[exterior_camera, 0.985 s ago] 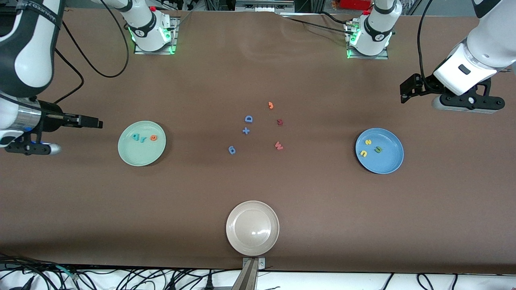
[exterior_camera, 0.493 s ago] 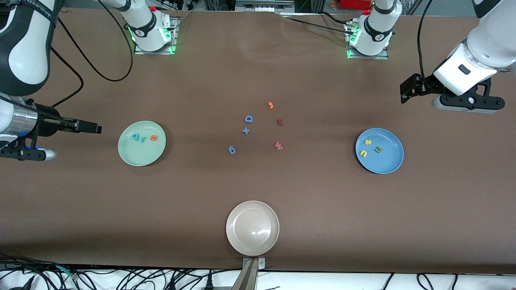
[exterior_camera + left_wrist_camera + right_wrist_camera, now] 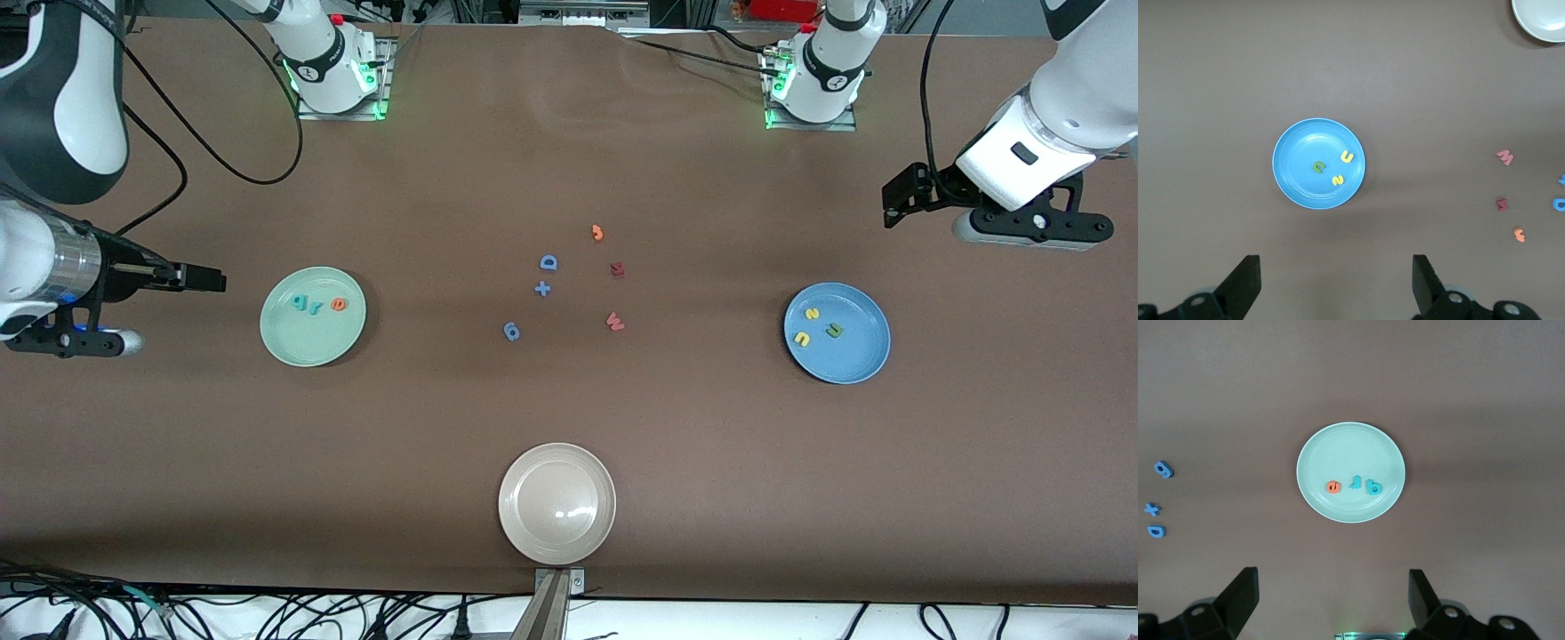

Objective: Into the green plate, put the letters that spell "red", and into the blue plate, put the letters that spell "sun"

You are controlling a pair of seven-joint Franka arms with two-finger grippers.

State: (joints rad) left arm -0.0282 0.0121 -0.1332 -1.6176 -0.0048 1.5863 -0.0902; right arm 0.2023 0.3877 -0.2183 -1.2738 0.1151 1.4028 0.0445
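The green plate [image 3: 309,345] holds the teal "d" [image 3: 298,302], the teal "r" [image 3: 315,307] and the orange "e" [image 3: 338,304]. The right wrist view shows the same plate [image 3: 1338,443] with "e" [image 3: 1333,487], "r" [image 3: 1355,483] and "d" [image 3: 1373,486]. On the blue plate [image 3: 855,357] lie the yellow "s" [image 3: 812,314], the yellow "u" [image 3: 802,339] and the olive "n" [image 3: 834,330]; the left wrist view shows that plate [image 3: 1298,143] too. My right gripper [image 3: 216,280] hangs open and empty beside the green plate. My left gripper [image 3: 893,203] hangs open and empty near the blue plate.
A beige-white plate [image 3: 524,524] sits near the front edge. Mid-table lie loose letters: a blue "D" [image 3: 548,262], a blue plus [image 3: 542,288], a blue "d"-like one [image 3: 511,332], an orange hook [image 3: 597,233], a dark red "m" [image 3: 618,268] and a red "w" [image 3: 614,321].
The right arm's wrist has moved slightly toward the middle and front of the table. The left arm, the plates and the letters have not moved.
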